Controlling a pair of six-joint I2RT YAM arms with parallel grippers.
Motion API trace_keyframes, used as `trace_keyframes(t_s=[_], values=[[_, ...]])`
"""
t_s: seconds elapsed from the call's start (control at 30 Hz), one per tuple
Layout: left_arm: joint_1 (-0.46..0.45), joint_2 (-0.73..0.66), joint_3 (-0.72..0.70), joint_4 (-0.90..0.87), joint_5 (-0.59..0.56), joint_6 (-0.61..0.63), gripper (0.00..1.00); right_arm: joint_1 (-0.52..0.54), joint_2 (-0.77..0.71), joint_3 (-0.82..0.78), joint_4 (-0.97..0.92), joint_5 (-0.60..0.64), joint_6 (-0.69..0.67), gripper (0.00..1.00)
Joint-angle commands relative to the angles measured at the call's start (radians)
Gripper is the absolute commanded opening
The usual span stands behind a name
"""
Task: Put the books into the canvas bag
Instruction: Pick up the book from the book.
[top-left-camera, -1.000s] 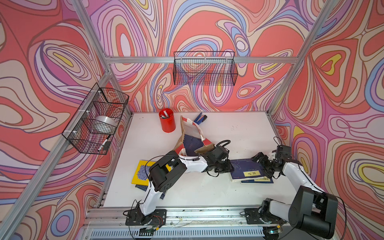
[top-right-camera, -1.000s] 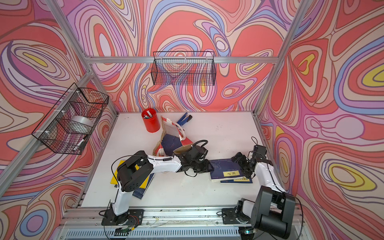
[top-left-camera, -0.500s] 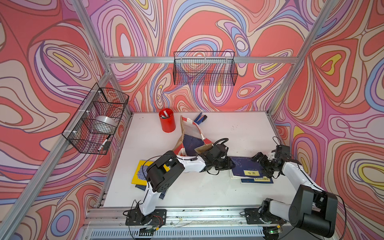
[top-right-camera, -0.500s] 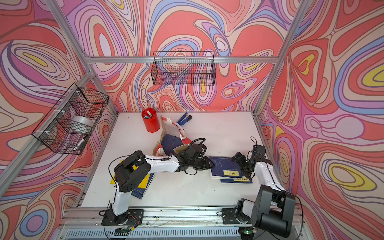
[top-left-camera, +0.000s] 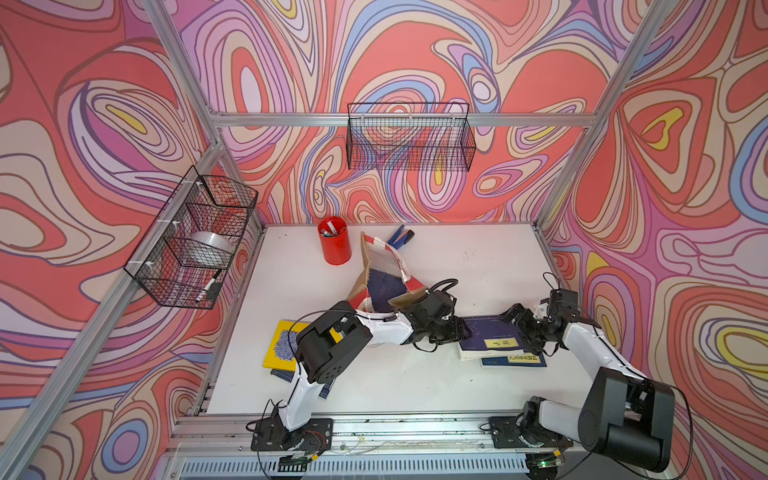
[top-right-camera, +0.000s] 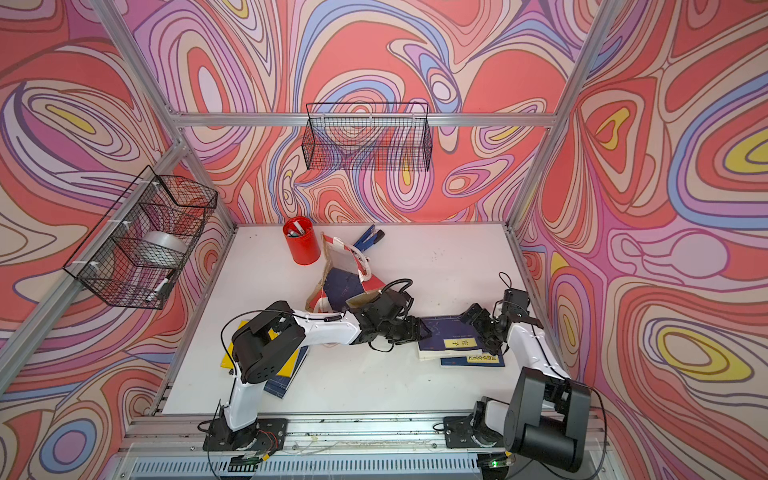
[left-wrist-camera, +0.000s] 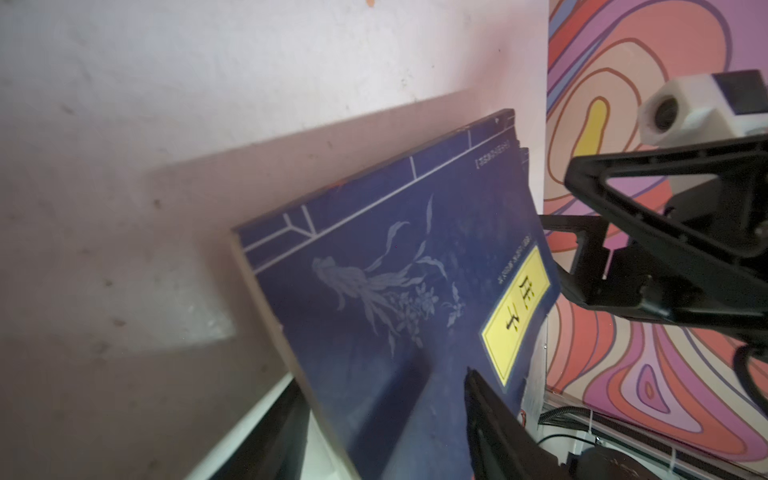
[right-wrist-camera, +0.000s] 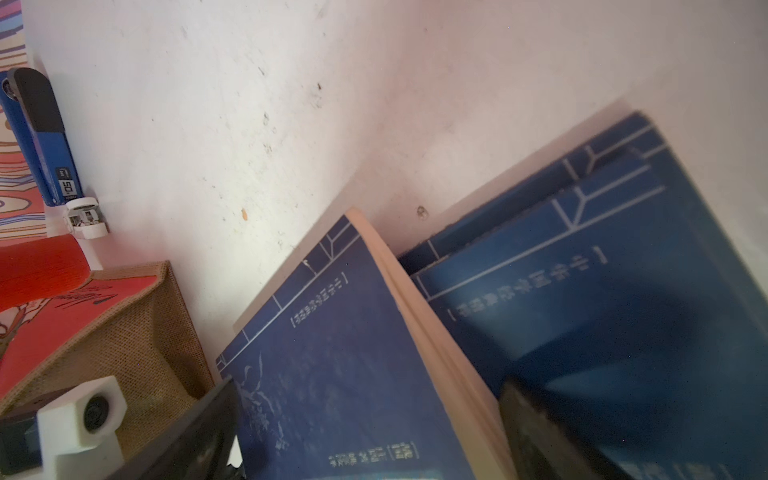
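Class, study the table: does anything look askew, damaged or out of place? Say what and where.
The canvas bag sags crumpled at the middle of the table, not standing square, with a navy book showing in its mouth. The stacked navy books beside the right arm lie crookedly, edges misaligned.

Canvas bag (top-left-camera: 376, 259): tan burlap, red print, white lining; slumped, mouth open. Navy book (top-left-camera: 388, 291) lodged inside. Stacked navy pair (top-left-camera: 490, 336) laid flat, offset, right of bag, yellow labels shown. Yellow book (top-left-camera: 278, 349), purple figure, laid over another navy copy (top-right-camera: 284, 384), left of bag.
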Motion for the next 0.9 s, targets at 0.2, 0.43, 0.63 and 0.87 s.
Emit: trace_keyframes(t_s=[0.2, 0.43, 0.63, 0.87], values=[[0.022, 0.037, -0.016, -0.004, -0.015, -0.005, 0.62, 0.018, 0.022, -0.002, -0.021, -0.029, 0.002, 0.98], [0.022, 0.084, -0.028, 0.207, 0.082, -0.077, 0.62, 0.027, 0.021, -0.002, -0.026, -0.030, 0.000, 0.98], [0.025, 0.002, -0.099, 0.296, 0.047, -0.080, 0.45, 0.036, 0.034, -0.001, -0.021, -0.029, 0.000, 0.98], [0.027, -0.066, -0.117, 0.329, 0.043, -0.072, 0.31, 0.039, 0.033, 0.001, -0.023, -0.029, -0.003, 0.98]])
